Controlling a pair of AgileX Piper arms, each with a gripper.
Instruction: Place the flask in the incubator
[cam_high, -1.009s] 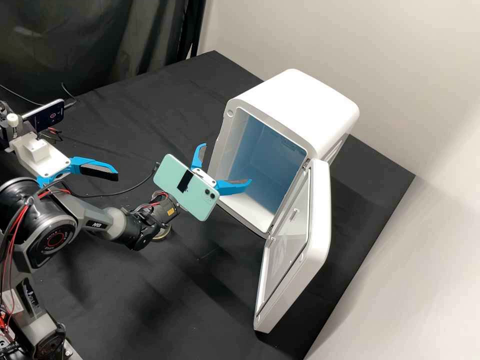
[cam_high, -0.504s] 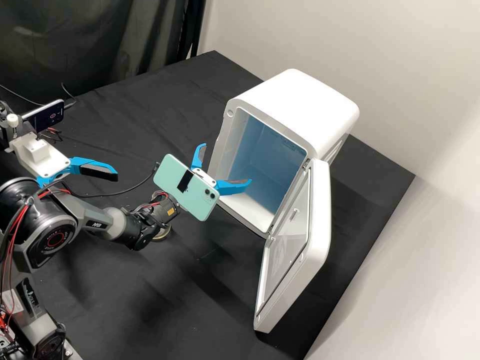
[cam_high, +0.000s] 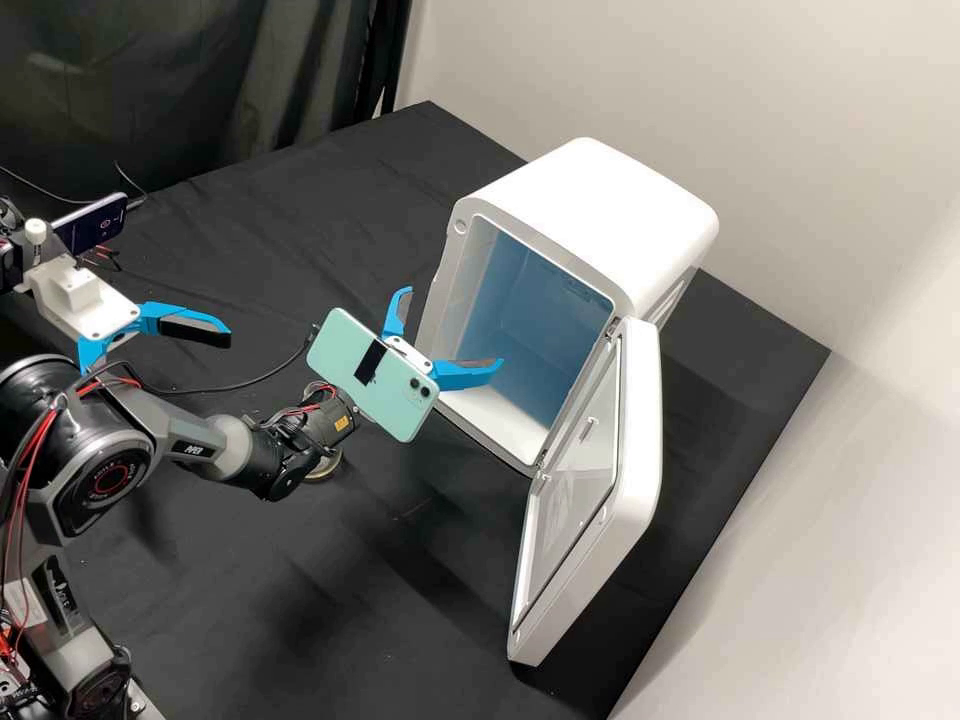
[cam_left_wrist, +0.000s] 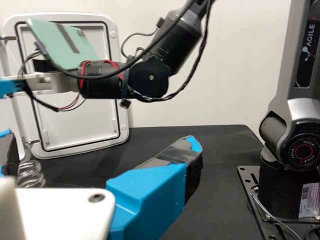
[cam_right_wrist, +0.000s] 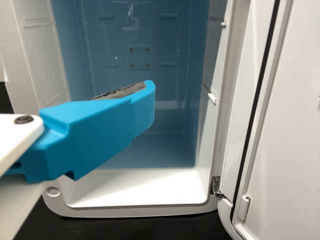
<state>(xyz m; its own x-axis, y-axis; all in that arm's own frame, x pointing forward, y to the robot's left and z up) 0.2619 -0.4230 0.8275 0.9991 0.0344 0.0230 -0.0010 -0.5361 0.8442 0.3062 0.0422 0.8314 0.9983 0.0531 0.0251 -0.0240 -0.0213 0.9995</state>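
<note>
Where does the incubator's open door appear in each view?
High view: the door stands open toward the camera, right of the blue chamber.
Left wrist view: the door stands behind the right arm's wrist.
Right wrist view: the door adjoins the blue chamber.
Shared landmark: the black bench.

We see a laboratory: a black bench (cam_high: 300, 580) carries a white incubator (cam_high: 610, 200) at centre frame. Dark curtains (cam_high: 150, 80) hang upper left, beside a bare white wall (cam_high: 760, 100).
</note>
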